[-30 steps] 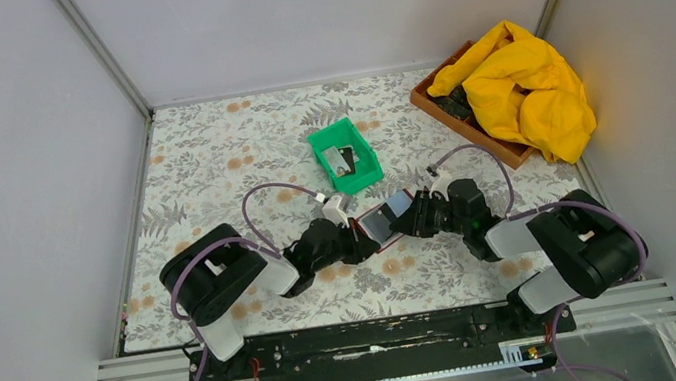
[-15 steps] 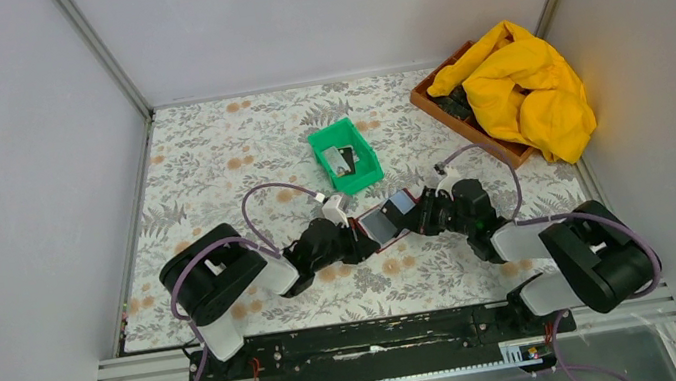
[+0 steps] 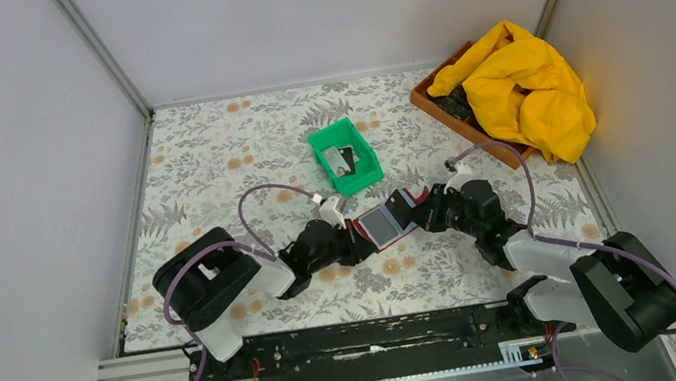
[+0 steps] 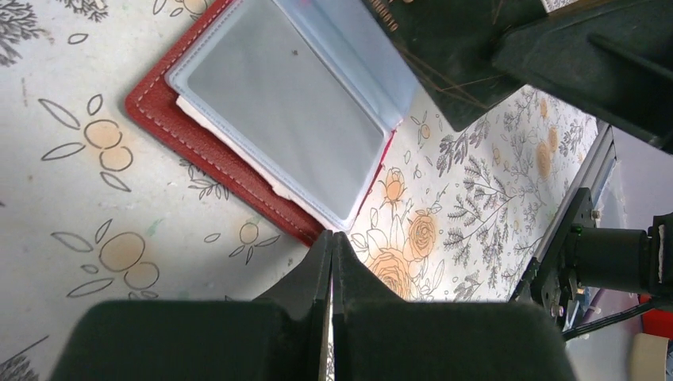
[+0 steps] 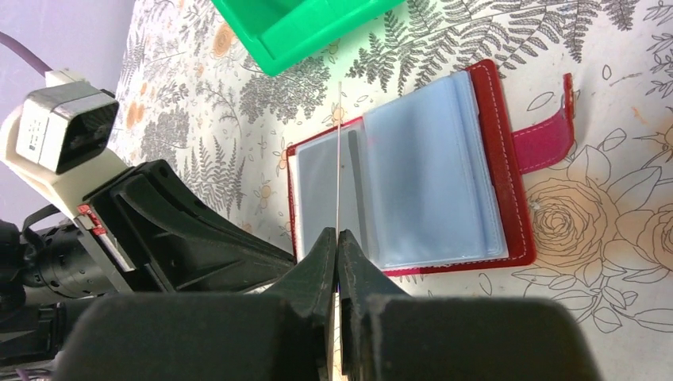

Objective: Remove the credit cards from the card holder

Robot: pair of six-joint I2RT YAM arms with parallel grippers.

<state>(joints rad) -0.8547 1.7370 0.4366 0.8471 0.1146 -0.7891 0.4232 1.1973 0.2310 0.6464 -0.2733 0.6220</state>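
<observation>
The left arm [image 3: 226, 278] lies low over the flowered bench [image 3: 208, 159] and reaches right. Its jaws are pressed together with nothing between them. In the left wrist view their tips sit right at the near red edge of the card holder [image 4: 230, 171]; I cannot tell whether they touch it.

Behind the two arms stands a green bin [image 3: 367, 171]. Two cards [image 3: 341, 160] lie flat in it, one pale grey and one dark.

The card holder [image 3: 382, 227] lies open on the bench between the two arms, just in front of the bin, red cover down and pale blue sleeves [image 5: 428, 182] up. The sleeve nearest the left arm looks flat and grey [image 4: 278, 103]. In the right wrist view a pink strap [image 5: 544, 139] sticks out from the holder's far side and lies on the bench.

The right arm [image 3: 546, 255] reaches in from the right, over the holder. Its jaws are closed, pinching a thin sheet [image 5: 339, 151]. The right wrist view shows the sheet edge-on, standing upright over the holder's fold. I cannot tell whether it is a card or a sleeve.

Far right, against the wall, a wooden tray [image 3: 433, 106] holds a crumpled yellow cloth [image 3: 527, 91], which spills over its edge. It is well apart from the holder.
</observation>
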